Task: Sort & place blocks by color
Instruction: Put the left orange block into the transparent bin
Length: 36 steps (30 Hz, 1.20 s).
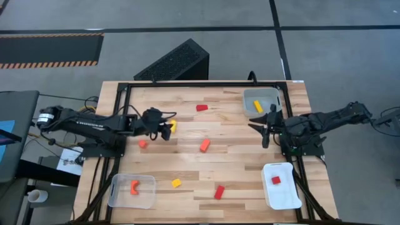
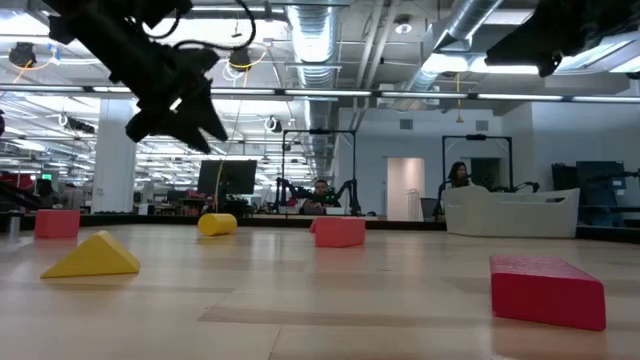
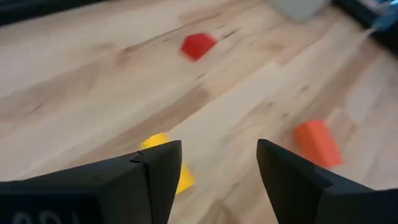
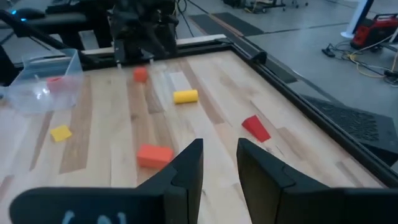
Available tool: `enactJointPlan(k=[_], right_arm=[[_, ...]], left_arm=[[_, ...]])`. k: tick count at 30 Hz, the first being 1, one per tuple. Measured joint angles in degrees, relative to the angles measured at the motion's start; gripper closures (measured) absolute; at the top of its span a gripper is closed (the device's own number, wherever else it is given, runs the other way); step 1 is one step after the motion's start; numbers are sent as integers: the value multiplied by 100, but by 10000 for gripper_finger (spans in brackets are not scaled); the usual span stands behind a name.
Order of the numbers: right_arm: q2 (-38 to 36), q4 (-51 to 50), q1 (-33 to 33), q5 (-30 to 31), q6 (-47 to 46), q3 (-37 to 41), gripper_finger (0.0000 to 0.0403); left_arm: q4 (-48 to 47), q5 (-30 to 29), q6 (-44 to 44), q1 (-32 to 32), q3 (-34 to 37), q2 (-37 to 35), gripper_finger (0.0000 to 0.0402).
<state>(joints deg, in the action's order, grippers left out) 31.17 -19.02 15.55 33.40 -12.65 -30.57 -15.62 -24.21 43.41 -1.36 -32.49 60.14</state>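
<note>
My left gripper (image 1: 167, 129) reaches in from the left, low over the table, fingers spread and grasping nothing, with a yellow block (image 1: 173, 126) just beside them. My right gripper (image 1: 265, 127) hangs near the far right tray (image 1: 250, 99), fingers slightly parted and empty. The high view shows the sorted trays; the low view alone shows people in the room beyond. Loose blocks lie mid-table, among them an orange block (image 1: 204, 145).
</note>
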Motion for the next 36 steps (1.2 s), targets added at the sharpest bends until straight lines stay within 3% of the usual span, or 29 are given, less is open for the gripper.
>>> enactJointPlan(k=[8,20,25,36], right_arm=[[221,31,-38,16,53,-2,282],[432,29,-38,14,-18,-2,282],[445,13,-26,14,-74,-4,282],[447,-57,-27,12,-98,-4,282]], left_arm=[[-1136,384,-13,-214,-6,-15,208],[-4383,800,588,120,-949,-13,209],[-4639,897,641,385,-1099,-15,194],[-4720,730,1045,764,-1099,-15,119]])
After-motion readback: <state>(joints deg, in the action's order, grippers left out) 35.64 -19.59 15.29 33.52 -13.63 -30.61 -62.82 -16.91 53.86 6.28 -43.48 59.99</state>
